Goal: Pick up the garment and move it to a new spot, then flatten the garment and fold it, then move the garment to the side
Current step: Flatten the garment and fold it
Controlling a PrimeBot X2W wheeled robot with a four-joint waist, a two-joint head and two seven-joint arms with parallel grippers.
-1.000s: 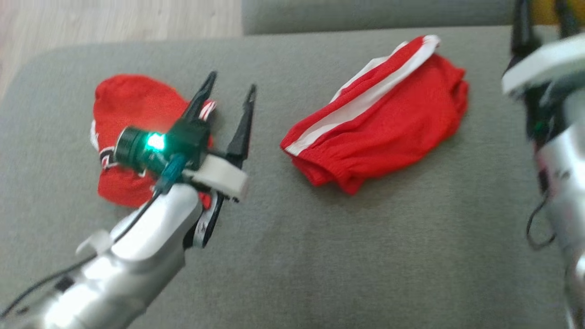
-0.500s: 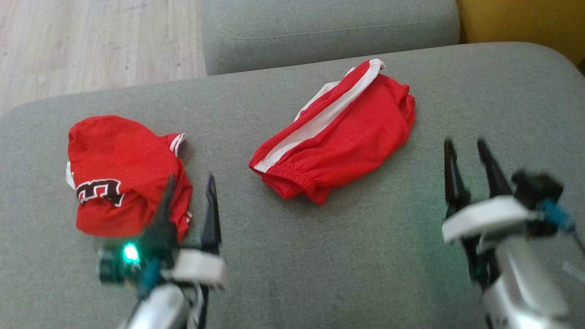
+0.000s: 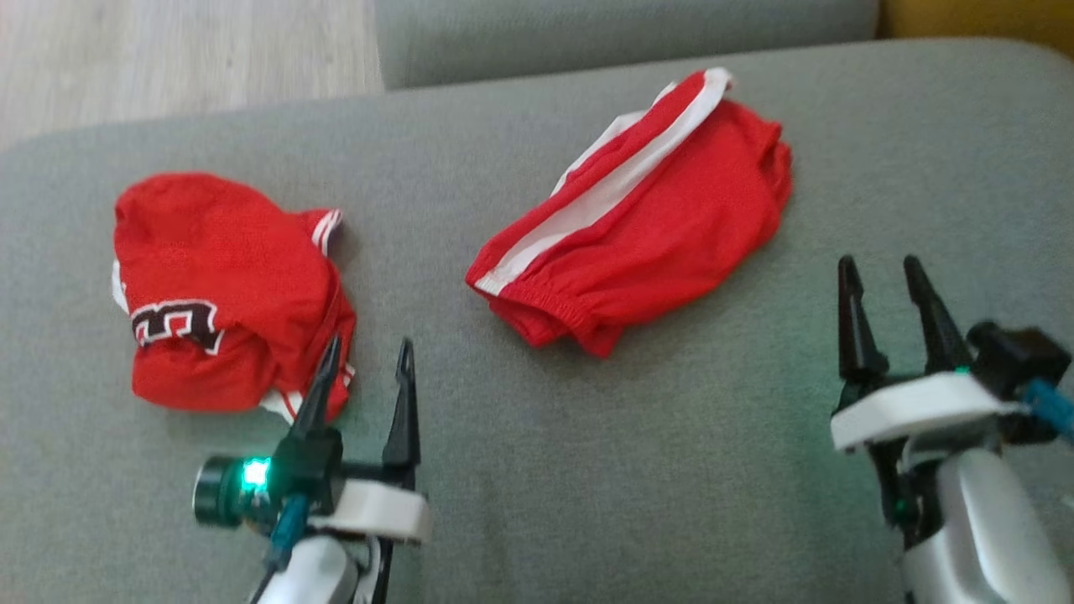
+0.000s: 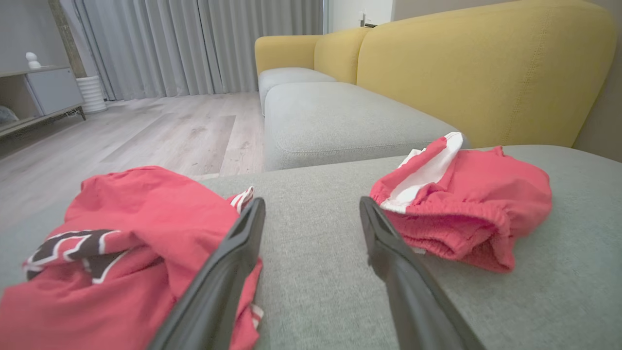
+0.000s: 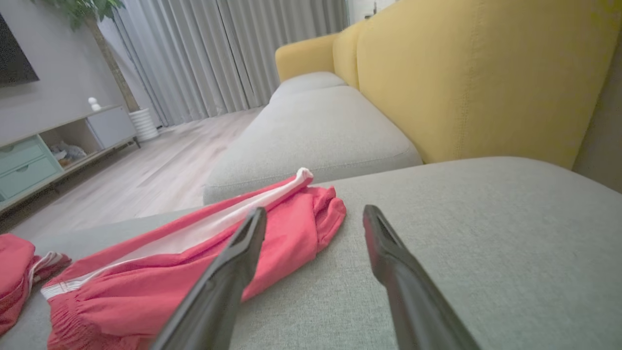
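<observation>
We are looking down on a grey sofa cushion with a fine woven nap and rounded corners. Two red garments are lying on it, well apart. Toward the left, a jersey of mesh-like knit is sitting in a crumpled mound, showing black lettering edged in white and a bit of red-and-white striped trim at its right edge. Nearer the middle and farther back, a pair of shorts is lying folded into a slanted oblong. A broad white stripe is running along its upper side, and the gathered elastic waistband is bunching at its near-left end.

The left gripper is hovering at the jersey's near-right corner, its long, dark, tapering fingers spread wide and holding nothing. In the head view its left finger is overlapping the jersey's hem, and we cannot tell whether it is touching the cloth. The right gripper is hanging over bare cushion to the right of the shorts, its jaws likewise standing fully apart and empty.

Behind, a second grey cushion is meeting a smooth yellow backrest, and a pale wood-grain floor is stretching toward grey pleated curtains.
</observation>
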